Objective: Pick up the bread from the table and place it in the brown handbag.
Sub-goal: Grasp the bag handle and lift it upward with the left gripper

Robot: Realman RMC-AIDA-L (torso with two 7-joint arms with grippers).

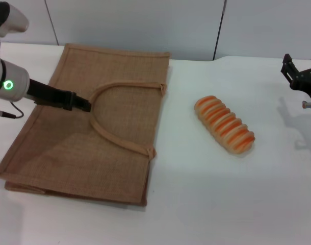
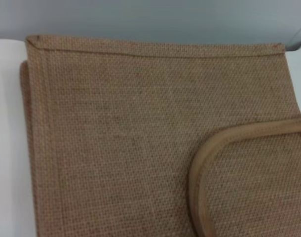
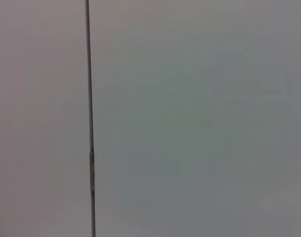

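Observation:
The bread [image 1: 225, 124], a cream loaf with orange-red ridges, lies on the white table [image 1: 222, 194] right of centre, slanting from back left to front right. The brown handbag [image 1: 114, 148] lies flat on the left half of the table, its loop handle [image 1: 126, 84] resting on top. My left gripper [image 1: 83, 103] hovers low over the bag, its tip at the apex of the handle loop. The left wrist view shows the bag's burlap [image 2: 116, 138] and the handle [image 2: 200, 168] up close. My right gripper [image 1: 300, 66] is open and empty at the far right, well away from the bread.
A grey panelled wall [image 1: 145, 25] runs behind the table; the right wrist view shows only this wall and a seam [image 3: 90, 123]. Bare tabletop lies between the bag and the bread and in front of both.

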